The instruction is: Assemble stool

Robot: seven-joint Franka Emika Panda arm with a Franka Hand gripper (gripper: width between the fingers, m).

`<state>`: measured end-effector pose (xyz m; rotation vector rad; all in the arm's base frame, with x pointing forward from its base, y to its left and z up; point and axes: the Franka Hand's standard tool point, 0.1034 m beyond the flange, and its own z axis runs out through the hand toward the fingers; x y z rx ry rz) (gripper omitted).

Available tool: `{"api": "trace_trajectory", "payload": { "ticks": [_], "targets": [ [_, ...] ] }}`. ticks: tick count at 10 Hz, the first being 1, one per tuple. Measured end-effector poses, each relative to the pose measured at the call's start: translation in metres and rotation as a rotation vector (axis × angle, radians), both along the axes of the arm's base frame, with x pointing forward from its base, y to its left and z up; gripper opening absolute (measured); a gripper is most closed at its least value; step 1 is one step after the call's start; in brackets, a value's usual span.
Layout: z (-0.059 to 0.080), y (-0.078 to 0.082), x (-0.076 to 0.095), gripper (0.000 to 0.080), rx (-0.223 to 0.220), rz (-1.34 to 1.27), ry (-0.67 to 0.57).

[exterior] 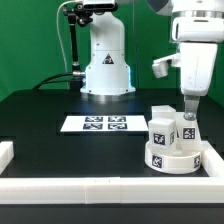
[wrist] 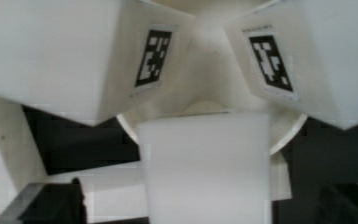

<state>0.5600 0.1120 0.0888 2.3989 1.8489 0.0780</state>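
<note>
White border rail [exterior: 100, 188] crosses the near edge; behind it, the released gripper [exterior: 188, 118] partly hides the stool's legs [exterior: 160, 128] on the seat [exterior: 172, 158].

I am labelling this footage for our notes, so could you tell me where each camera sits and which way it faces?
Exterior view: off the arm, across the black table, facing the arm's base; shows the marker board, round seat, legs on it, and the open gripper just above them.
Wrist view: on the wrist, looking along the gripper onto the tagged legs close up; blurred white parts fill the foreground.
Shared: the tagged legs.
</note>
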Motion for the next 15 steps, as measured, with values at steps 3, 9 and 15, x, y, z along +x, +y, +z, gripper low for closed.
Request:
{"api": "trace_trajectory", "payload": {
  "ticks": [3, 9, 15],
  "targets": [
    [-0.0003, -0.0018, 0.0002, 0.0513, 0.000, -0.005, 0.000],
    [0.0024, -0.0024, 0.0027, 0.0007, 0.008, -0.058, -0.011],
    [0.0031, -0.0029, 0.0058, 0.0187, 0.026, -0.223, -0.021]
  ]
}}
